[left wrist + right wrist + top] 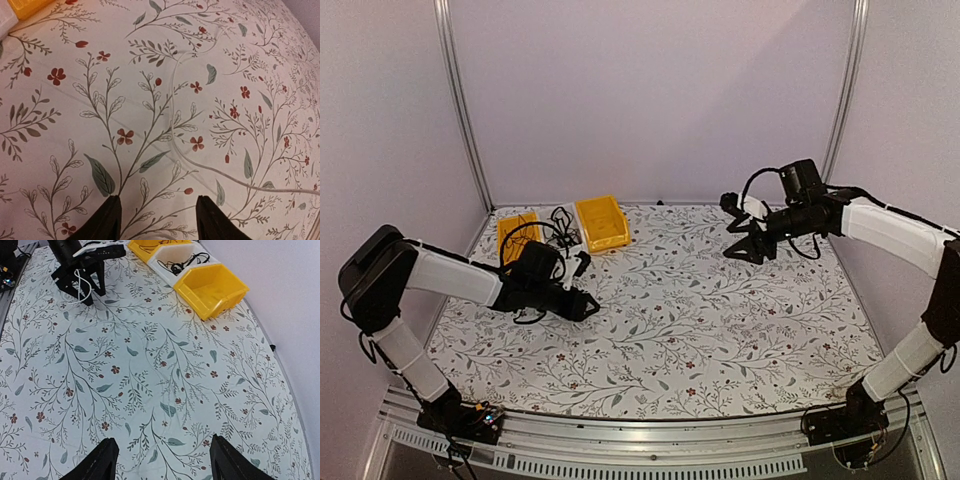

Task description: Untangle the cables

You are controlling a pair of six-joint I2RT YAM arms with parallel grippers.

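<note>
while both grippers stand parted and empty: white cable (174, 102) lies on the floral table (150, 365) just ahead of the left gripper (157, 220), untouched, trailing to its right; black cables (185, 262) heaped in white bin (159, 259) beside yellow bin (215, 287); right gripper (162, 465) high, well apart from all.

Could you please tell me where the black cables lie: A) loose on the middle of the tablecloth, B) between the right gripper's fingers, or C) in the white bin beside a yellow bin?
C: the black cables sit inside the white bin, next to the empty yellow bin.
</note>
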